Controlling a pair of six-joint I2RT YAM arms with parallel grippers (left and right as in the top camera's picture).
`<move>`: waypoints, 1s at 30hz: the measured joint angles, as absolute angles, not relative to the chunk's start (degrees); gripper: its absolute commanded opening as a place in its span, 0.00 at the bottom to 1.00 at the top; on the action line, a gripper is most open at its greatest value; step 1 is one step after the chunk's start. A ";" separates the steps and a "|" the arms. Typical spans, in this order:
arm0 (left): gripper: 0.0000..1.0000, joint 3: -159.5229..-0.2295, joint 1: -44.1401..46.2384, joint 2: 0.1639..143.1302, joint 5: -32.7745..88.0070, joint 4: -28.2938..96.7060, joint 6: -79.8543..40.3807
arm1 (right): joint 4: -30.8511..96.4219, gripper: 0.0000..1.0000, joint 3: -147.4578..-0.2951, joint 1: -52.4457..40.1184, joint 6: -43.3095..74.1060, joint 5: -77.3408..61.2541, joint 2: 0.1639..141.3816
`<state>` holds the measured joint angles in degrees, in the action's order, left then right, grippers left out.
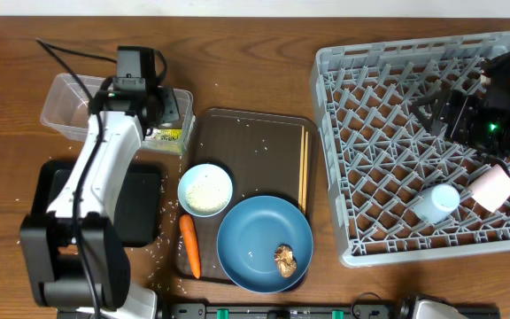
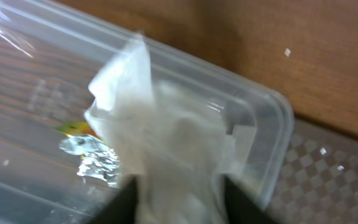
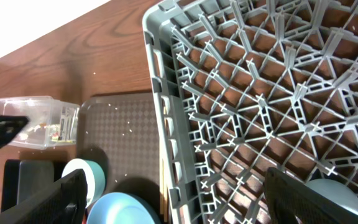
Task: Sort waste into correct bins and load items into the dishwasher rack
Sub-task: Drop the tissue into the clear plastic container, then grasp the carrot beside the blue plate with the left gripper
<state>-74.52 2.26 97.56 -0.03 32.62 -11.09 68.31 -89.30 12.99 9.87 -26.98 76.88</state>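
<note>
Since the crumpled white paper (image 2: 166,137) sits between the part-spread jaws of the left gripper (image 2: 180,202) over the clear tub (image 2: 272,118), grip or no grip unclear, open wide, let it drop inside the rim, then lift straight up.

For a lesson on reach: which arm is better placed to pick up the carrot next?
Left, probably. The carrot lies on the tray's left edge, near the left gripper over the tub. The right gripper hangs over the rack at the far side, with the dish between.
</note>
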 measured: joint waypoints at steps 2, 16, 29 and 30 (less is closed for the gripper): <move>0.74 -74.50 2.28 97.80 0.71 33.06 -11.11 | 68.36 0.86 -89.30 12.99 9.89 -26.98 76.88; 0.68 -77.80 5.54 81.14 11.75 59.61 -9.82 | 67.88 0.87 -89.27 12.99 9.87 -26.98 76.88; 0.39 -70.06 18.39 83.15 5.15 68.66 -14.98 | 67.53 0.87 -89.27 12.99 9.87 -26.96 76.88; 0.37 -69.34 18.15 83.15 4.67 69.60 -16.71 | 67.66 0.87 -89.27 12.99 9.87 -26.96 76.88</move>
